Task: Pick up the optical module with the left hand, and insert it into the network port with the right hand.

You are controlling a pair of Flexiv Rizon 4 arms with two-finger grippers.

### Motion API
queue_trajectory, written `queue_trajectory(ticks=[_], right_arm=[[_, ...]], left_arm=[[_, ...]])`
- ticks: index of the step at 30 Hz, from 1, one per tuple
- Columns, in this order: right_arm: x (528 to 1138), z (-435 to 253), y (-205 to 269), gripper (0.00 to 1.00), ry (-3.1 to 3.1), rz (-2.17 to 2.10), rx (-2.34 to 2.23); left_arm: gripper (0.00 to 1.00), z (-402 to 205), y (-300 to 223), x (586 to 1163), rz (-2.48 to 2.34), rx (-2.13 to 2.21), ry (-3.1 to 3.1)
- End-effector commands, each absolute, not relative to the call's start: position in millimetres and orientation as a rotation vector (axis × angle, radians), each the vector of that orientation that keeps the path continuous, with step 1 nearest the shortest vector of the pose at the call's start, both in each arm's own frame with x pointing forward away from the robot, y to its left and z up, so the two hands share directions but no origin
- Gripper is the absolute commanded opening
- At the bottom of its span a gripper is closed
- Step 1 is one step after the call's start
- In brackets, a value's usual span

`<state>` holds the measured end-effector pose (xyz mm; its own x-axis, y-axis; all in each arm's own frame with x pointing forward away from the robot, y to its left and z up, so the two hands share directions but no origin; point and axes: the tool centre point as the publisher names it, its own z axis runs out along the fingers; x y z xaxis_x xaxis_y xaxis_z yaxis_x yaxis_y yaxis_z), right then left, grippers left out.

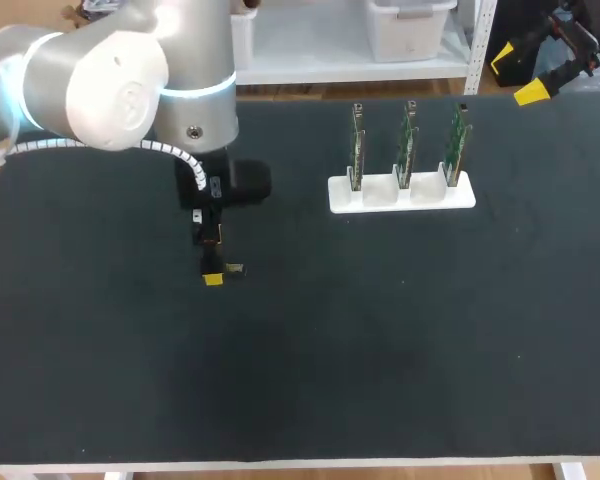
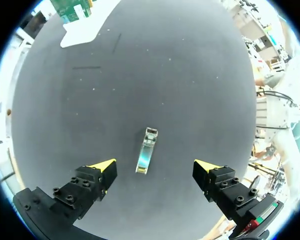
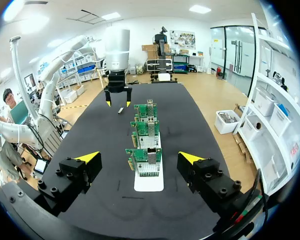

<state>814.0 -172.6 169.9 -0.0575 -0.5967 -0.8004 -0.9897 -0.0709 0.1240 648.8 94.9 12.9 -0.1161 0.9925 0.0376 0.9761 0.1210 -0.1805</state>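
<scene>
Although the optical module [image 2: 146,151] lies flat on the black counter [image 1: 380,380] between the left jaws, they are spread wide and touch nothing, hanging just above it. The module sits a little off-centre, nearer one yellow tip [image 2: 107,165], and is skewed to the line of closing. Only its near end lies on that line. I judge the danger plain: one finger meeting it first would push or spin it. Or the jaws would pinch only its tail, so that it droops and makes a poor handover. Farther off, well apart, three green cards [image 1: 405,140] stand upright in a white holder [image 1: 380,193]. Beyond them the right jaws are also spread and empty, aimed at the cards.
</scene>
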Motion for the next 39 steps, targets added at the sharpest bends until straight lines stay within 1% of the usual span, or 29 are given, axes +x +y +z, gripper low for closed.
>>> queue_trajectory(ticks=[1,9,22,26,39], right_arm=[[822.1,170.3,-173.8,1.00,1.618,1.268,-1.871],[822.1,170.3,-173.8,1.00,1.618,1.268,-1.871],[822.1,170.3,-173.8,1.00,1.618,1.268,-1.871],[822.1,170.3,-173.8,1.00,1.618,1.268,-1.871],[822.1,170.3,-173.8,1.00,1.618,1.268,-1.871]], left_arm=[[1.00,11.1,98.6,645.2,0.167,-1.990,-2.239],[1.00,4.3,89.4,648.2,0.230,-2.016,-2.203],[1.00,8.1,84.3,657.1,0.143,-2.026,-2.226],[1.00,8.3,83.1,656.0,0.064,-1.996,-2.235],[1.00,3.6,80.7,644.9,0.093,-1.982,-2.263]])
